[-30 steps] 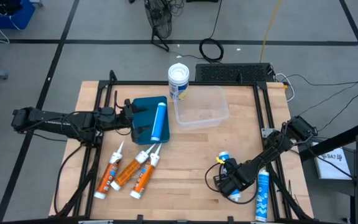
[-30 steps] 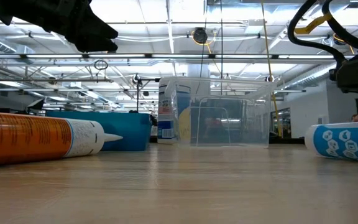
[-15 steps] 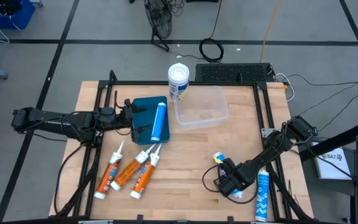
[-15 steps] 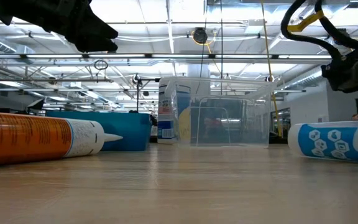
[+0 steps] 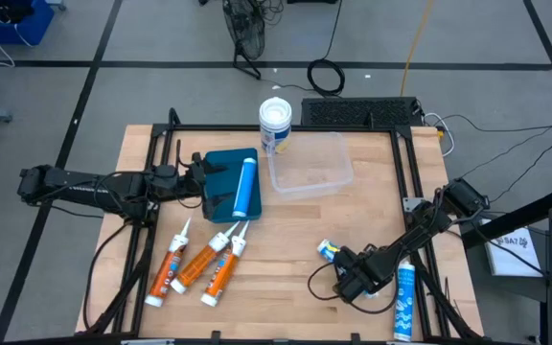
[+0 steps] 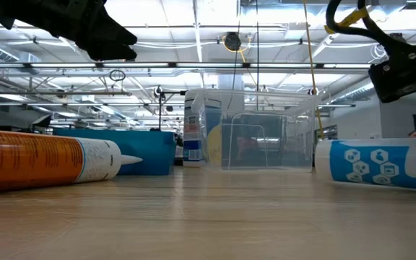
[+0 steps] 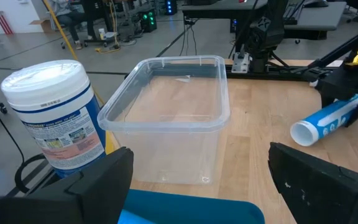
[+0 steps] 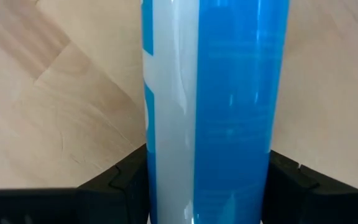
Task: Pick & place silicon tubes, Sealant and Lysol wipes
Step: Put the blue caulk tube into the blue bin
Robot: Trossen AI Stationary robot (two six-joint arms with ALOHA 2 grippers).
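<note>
A: What is registered at the right gripper [image 5: 355, 280]?

B: A blue-and-white sealant tube [image 8: 216, 112] is clamped between its fingers, near the front right of the wooden table [image 5: 286, 240]. Compared with a second ago, the gripper has turned nearly in place, swinging the tube's end round to the left; in the low view the tube's white end [image 6: 325, 160] is seen further in from the picture edge. Whether the tube is lifted or dragged cannot be told; in the low view it appears level with the tabletop.

A: How is that turn to be interpreted?

B: A turn of the tube in place is judged to be in progress, not a transport toward the clear plastic tub [image 5: 310, 165] or the blue tray [image 5: 220, 177]. The destination is not confirmed.

A: What is reported for the left gripper [image 5: 202, 182]?

B: It is held wide apart and empty over the near edge of the blue tray, unchanged over the last second. A blue tube [image 5: 246, 186] is lying on that tray.

A: Where are the remaining task items located?

B: The Lysol wipes [image 5: 275, 125] are standing upright just beside the tub's far left corner. Three orange silicone tubes [image 5: 201, 265] are lying side by side at the front left. A second blue tube [image 5: 405, 301] is lying by the right frame rail, close to the right gripper. These items are judged not yet handled.
</note>
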